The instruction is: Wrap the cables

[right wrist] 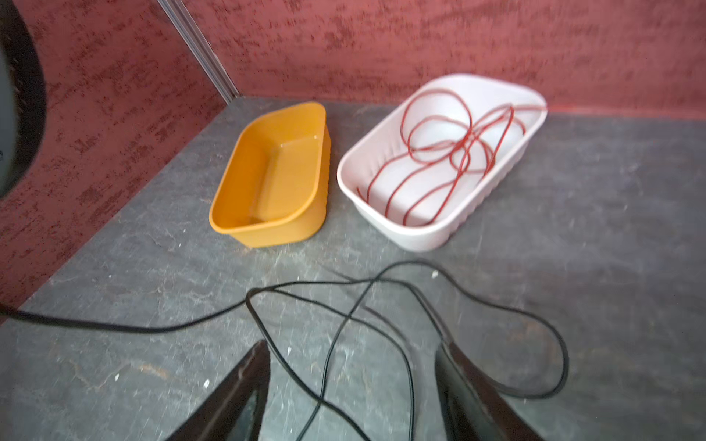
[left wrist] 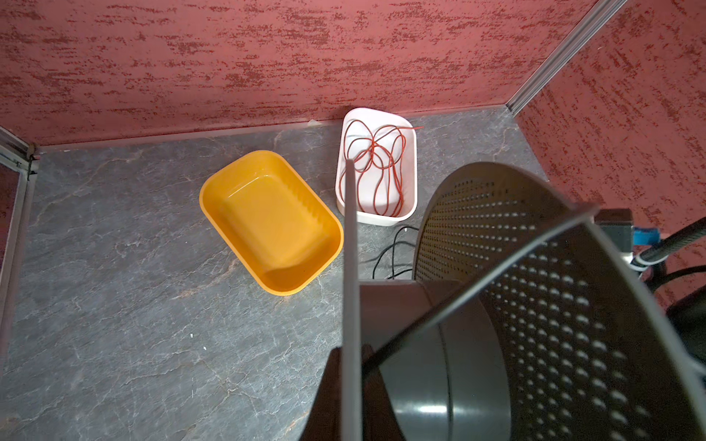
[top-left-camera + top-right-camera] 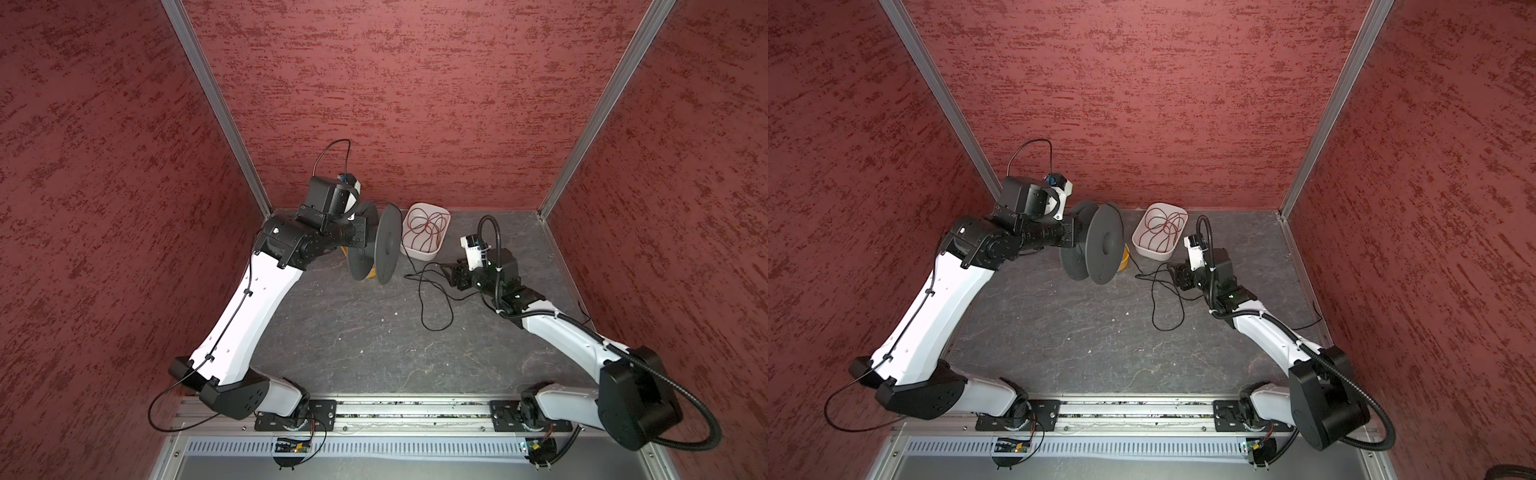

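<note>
We see the spool (image 3: 390, 249) hanging in the air in front of the yellow tray (image 2: 267, 221), its near flange clenched by the left gripper (image 2: 352, 378). Its hub looks bare, so we judge the wrapping barely begun. The black cable (image 1: 324, 283) lies in loose loops on the table near the yellow tray, one strand rising to the spool. Nearly all of it is left to wind. The right gripper (image 1: 353, 345) hovers over those loops, released, with strands lying between its parted fingers. We count two grippers, one spool and two trays, the white tray (image 2: 414, 172) just beside the yellow tray. There is one black cable, and one red wire (image 1: 468, 139) inside the white tray.
</note>
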Robot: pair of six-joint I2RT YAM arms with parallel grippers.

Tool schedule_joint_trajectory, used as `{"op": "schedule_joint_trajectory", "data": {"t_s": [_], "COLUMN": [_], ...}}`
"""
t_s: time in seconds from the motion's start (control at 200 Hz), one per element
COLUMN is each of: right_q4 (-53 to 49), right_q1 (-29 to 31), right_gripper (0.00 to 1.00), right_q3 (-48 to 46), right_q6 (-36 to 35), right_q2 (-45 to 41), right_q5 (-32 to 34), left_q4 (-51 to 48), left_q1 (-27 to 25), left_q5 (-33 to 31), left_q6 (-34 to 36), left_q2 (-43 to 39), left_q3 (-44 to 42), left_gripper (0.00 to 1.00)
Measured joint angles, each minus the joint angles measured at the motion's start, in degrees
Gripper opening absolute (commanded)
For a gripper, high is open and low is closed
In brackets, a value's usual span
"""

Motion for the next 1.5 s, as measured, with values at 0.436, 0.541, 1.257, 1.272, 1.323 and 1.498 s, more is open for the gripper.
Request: {"op": "schedule_joint_trajectory", "data": {"t_s": [0.436, 0.541, 1.257, 1.272, 1.323, 1.498], "right_q4": [9.8, 15.2, 61.2, 61.8, 63.2, 65.8], "right_q1": [6.2, 7.8, 8.5, 8.5, 8.5, 8.5], "right_gripper": [0.74, 0.75, 0.58, 0.57, 0.53, 0.24], "right_q3": [-6.0, -6.7, -4.5, -4.3, -3.7, -3.1], "right_q6": [2.0, 1.0, 3.4, 3.7, 4.3, 6.0], "right_q2": [-0.2, 0.8, 32.0, 32.4, 33.7, 35.5], "right_q5": [-5.4, -6.1, -9.3, -9.4, -9.6, -9.9], "left_q4": [2.4, 2.4, 2.4, 2.4, 2.4, 2.4], "left_q1": [0.0, 0.1, 1.0, 1.0, 1.0, 1.1], "left_q5": [1.0, 1.2, 4.2, 4.3, 4.4, 5.2], "left_q6": [-0.8, -0.8, -0.9, -0.9, -0.9, -1.0], "left_q2": [0.0, 0.0, 0.0, 0.0, 0.0, 0.0], "left_q3": [-1.1, -1.1, -1.1, -1.1, -1.1, -1.1], "left_gripper": [0.00, 0.00, 0.00, 0.00, 0.00, 0.00]}}
